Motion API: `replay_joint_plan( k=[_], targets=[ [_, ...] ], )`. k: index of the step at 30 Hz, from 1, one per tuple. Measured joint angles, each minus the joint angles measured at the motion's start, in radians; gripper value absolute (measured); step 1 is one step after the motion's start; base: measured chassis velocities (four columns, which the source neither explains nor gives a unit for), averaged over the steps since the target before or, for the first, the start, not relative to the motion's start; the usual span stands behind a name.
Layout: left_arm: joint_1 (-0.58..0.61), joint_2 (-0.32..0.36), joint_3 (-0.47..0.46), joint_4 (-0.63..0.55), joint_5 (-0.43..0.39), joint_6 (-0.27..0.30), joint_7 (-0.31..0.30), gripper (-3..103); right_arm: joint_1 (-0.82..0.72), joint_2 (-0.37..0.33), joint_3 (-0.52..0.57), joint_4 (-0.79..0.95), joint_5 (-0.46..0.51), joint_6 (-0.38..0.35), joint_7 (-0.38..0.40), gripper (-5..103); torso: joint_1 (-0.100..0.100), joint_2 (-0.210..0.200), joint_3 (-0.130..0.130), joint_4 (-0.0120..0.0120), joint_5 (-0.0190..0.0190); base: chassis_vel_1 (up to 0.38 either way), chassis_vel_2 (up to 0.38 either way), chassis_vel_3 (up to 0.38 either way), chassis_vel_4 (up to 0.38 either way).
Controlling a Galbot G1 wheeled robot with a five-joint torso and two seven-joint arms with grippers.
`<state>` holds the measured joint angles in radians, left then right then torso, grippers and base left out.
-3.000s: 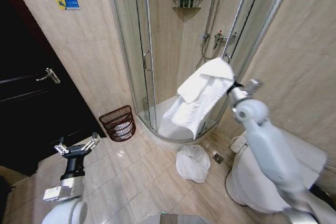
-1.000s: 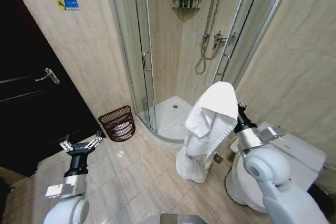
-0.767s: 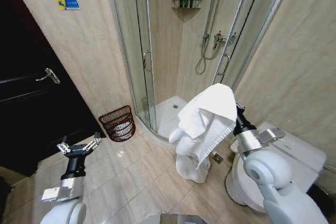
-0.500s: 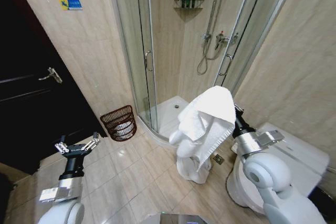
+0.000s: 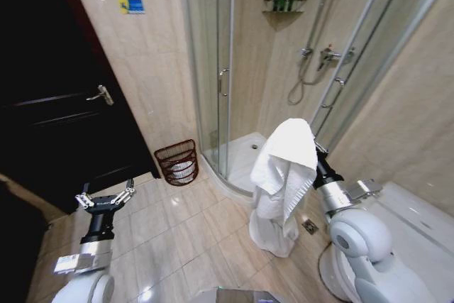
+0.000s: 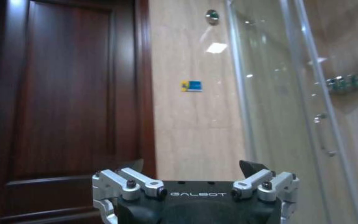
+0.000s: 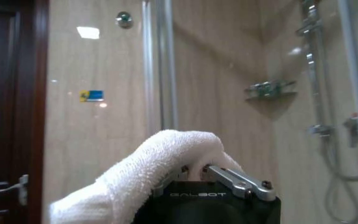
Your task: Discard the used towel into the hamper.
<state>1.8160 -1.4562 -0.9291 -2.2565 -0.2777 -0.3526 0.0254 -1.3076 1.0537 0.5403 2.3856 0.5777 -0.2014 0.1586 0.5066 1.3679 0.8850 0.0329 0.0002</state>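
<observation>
We carry the used white towel high in our right gripper, which is clamped on its upper folds so that most of the cloth hangs free, its tail clear of the tiled floor. Our left gripper waits low at our left side, spread wide and empty. The hamper stands well apart from the towel, against the beige wall between the dark door and the glass shower stall.

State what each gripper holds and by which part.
Right gripper: white towel, pinched at its top fold, the rest hanging down. Left gripper: open, nothing held.
</observation>
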Motion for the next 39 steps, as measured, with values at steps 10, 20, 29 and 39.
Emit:
replay_joint_plan(
  k=[10, 20, 29, 39],
  targets=[
    [0.004, -0.006, 0.007, 0.013, 0.016, -0.017, 0.002, 100, -0.001, 0.004, -0.005, -0.003, -0.003, 0.003, -0.004, 4, -0.005, -0.010, -0.006, 0.0008, -0.0002, 0.127, 0.119, 0.110, 0.097],
    [0.004, -0.011, 0.012, 0.020, 0.020, -0.018, 0.001, 100, -0.003, 0.006, -0.010, -0.006, -0.008, 0.005, -0.007, 4, -0.030, -0.065, -0.035, -0.0002, 0.0000, 0.015, 0.010, 0.003, 0.010],
    [-0.006, -0.012, 0.018, 0.032, 0.019, -0.045, -0.008, 100, -0.004, 0.011, -0.015, -0.018, -0.035, 0.004, -0.024, 4, -0.048, -0.106, -0.057, 0.0000, -0.0002, 0.000, 0.000, 0.000, 0.000],
    [0.000, -0.012, 0.022, 0.036, 0.018, -0.059, -0.011, 100, -0.016, 0.019, -0.014, -0.029, -0.063, -0.001, -0.025, 4, -0.049, -0.107, -0.058, 0.0001, -0.0001, 0.025, 0.016, -0.013, -0.041]
  ],
)
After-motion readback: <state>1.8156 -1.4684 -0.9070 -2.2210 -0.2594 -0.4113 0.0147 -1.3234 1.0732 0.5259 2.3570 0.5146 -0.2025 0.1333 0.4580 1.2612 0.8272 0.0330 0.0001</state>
